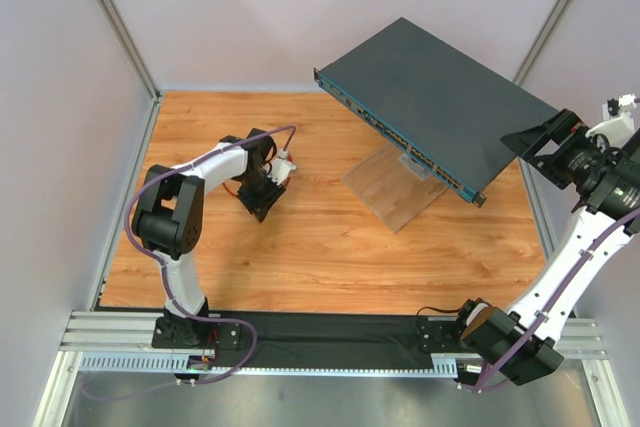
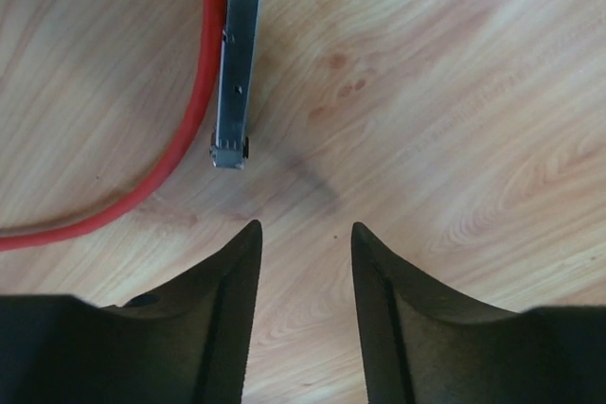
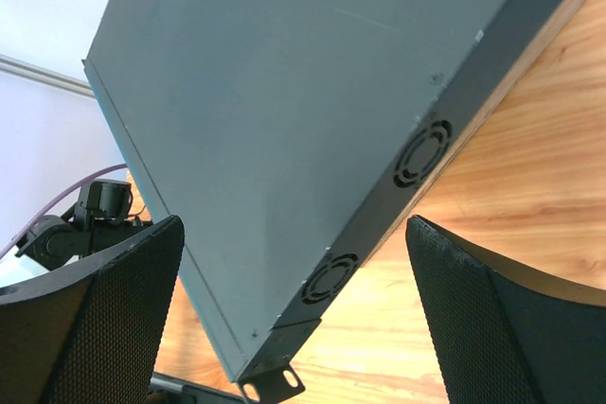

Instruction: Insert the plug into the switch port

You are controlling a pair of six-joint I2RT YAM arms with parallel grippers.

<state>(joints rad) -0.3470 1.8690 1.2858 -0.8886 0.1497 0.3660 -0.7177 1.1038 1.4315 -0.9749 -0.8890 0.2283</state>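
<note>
The switch, a wide flat dark blue-grey box (image 1: 440, 107), stands tilted at the back right, with its row of ports (image 1: 405, 144) on the thin front face towards the table's middle. A thin red cable (image 2: 194, 111) curves over the wood in the left wrist view; its grey metallic plug lies beside it. My left gripper (image 1: 262, 194) is open and empty just above the wood (image 2: 305, 229), to the right of the cable. My right gripper (image 1: 537, 152) is open at the box's right rear corner, with the box's top and side (image 3: 284, 92) between its fingers (image 3: 294, 224), not touching.
The small grey metallic plug (image 2: 235, 73) lies next to the red cable. A clear stand (image 1: 385, 190) props the box. The box's side face has round fan vents (image 3: 421, 151). Grey walls bound the wooden table (image 1: 330, 247); a metal rail (image 1: 300, 332) runs along the near edge.
</note>
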